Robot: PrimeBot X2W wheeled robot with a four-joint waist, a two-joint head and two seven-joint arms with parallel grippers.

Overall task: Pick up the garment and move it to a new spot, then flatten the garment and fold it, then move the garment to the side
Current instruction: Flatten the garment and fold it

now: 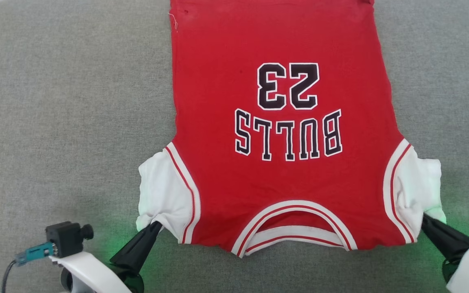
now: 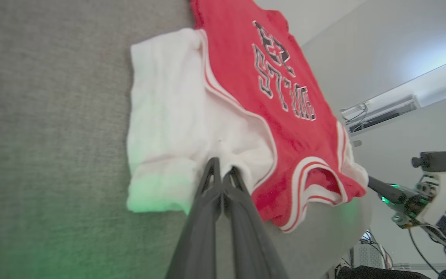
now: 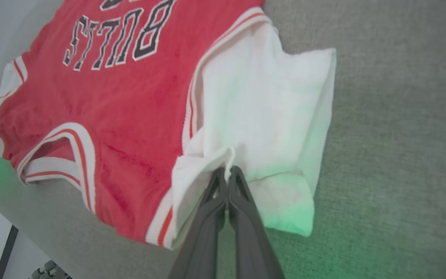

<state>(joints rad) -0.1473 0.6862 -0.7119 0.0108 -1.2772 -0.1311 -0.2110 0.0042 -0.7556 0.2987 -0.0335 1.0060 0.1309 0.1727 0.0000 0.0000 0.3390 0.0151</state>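
Note:
The garment (image 1: pixel 279 183), a red jersey with white sleeves and black BULLS 23 lettering, lies spread flat on the grey surface, collar toward me and lettering upside down. My left gripper (image 1: pixel 155 225) is shut on the near edge of the left white sleeve (image 2: pixel 176 128); in the left wrist view its fingers (image 2: pixel 223 170) pinch the cloth. At the other shoulder, my right gripper (image 1: pixel 425 216) is shut on the right white sleeve (image 3: pixel 269 116), its fingertips (image 3: pixel 227 172) closed on a fold of fabric. The hem runs out of the top of the head view.
Grey fabric-covered surface (image 1: pixel 55 101) extends wide on both sides of the jersey. Its near edge drops off close behind the collar (image 3: pixel 52 217). Green light from the grippers tints the cloth. The right arm (image 2: pixel 420 193) shows in the left wrist view.

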